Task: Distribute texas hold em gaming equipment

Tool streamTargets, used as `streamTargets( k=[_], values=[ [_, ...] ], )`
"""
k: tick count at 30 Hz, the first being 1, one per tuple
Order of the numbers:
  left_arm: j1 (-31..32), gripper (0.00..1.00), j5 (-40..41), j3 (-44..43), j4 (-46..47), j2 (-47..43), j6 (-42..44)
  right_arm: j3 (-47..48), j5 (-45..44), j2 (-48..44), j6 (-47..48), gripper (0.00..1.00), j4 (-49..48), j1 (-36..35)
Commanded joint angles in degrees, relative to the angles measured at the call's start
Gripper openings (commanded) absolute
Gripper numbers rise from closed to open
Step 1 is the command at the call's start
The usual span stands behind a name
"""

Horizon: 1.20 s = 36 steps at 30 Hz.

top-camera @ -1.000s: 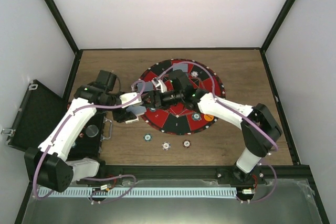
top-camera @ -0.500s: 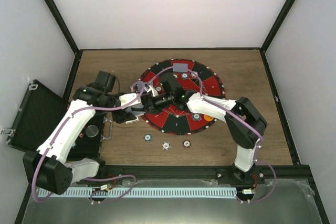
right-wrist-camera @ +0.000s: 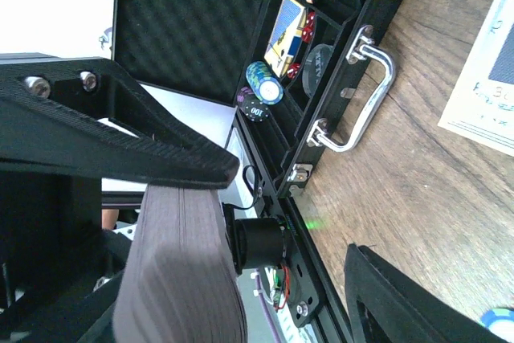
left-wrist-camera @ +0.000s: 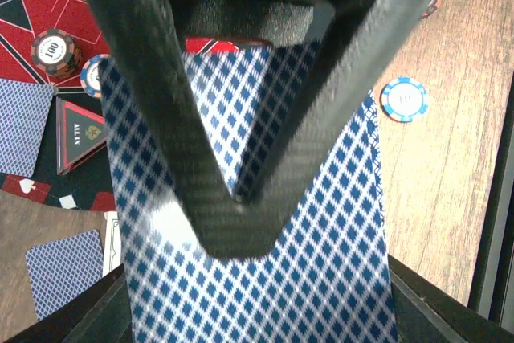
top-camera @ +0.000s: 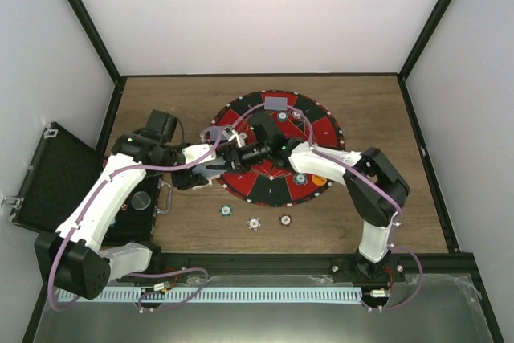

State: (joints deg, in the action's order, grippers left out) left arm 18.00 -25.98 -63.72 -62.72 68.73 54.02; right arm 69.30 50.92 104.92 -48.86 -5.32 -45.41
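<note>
My left gripper [left-wrist-camera: 257, 323] is shut on a deck of blue diamond-backed playing cards [left-wrist-camera: 321, 263], held over the left edge of the round red-and-black mat [top-camera: 321, 130]. My right gripper [top-camera: 234, 153] reaches in from the right. Its upper finger [left-wrist-camera: 233, 214] lies across the deck's top card, while the lower finger [right-wrist-camera: 401, 303] stands apart from the stack [right-wrist-camera: 177, 279], so its jaws are open. Single cards lie on the mat [top-camera: 277, 103] and beside it [left-wrist-camera: 64, 271]. Three poker chips [top-camera: 254, 222] sit on the wood in front of the mat.
An open black case [right-wrist-camera: 201, 22] with chip stacks [right-wrist-camera: 263, 82] and a metal handle [right-wrist-camera: 361, 94] lies at the left. More chips [left-wrist-camera: 55, 50] and an orange disc [top-camera: 318, 180] rest on the mat. A blue chip [left-wrist-camera: 404, 99] lies on the wood.
My right gripper has moved left onto the deck and its jaws have narrowed. The left gripper has kept its hold on the deck and stayed put.
</note>
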Motion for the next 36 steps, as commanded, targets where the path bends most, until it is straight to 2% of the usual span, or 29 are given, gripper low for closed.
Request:
streamTargets(
  k=[1, 11, 19, 30, 33, 36],
  values=[
    [0.1, 0.04, -2.4, -0.7, -0.5, -1.9, 0.5, -3.3, -2.1, -2.6, 1.2, 0.58, 2.1, 3.0],
    [0.2, 0.04, -2.1, -0.6, -0.1, -1.4, 0.1, -3.5, -3.4, -5.6, 2.5, 0.51, 4.4, 3.7],
    [0.2, 0.04, -1.5, 0.6, 0.6, -1.7, 0.3, -3.6, -6.1, -9.3, 3.4, 0.29, 7.1, 4.3],
    [0.2, 0.04, -1.0, 1.0, 1.0, -1.5, 0.6, -5.7, -7.5, -12.8, 4.0, 0.05, 8.9, 6.2],
    [0.2, 0.04, -0.5, 1.1, 1.1, -1.4, 0.8, -6.7, -8.2, -14.5, 4.7, 0.01, 10.0, 7.4],
    [0.2, 0.04, 0.1, 1.1, 1.1, -1.2, 0.9, -9.7, -7.7, -16.8, 5.5, 0.01, 10.5, 10.3]
  ],
)
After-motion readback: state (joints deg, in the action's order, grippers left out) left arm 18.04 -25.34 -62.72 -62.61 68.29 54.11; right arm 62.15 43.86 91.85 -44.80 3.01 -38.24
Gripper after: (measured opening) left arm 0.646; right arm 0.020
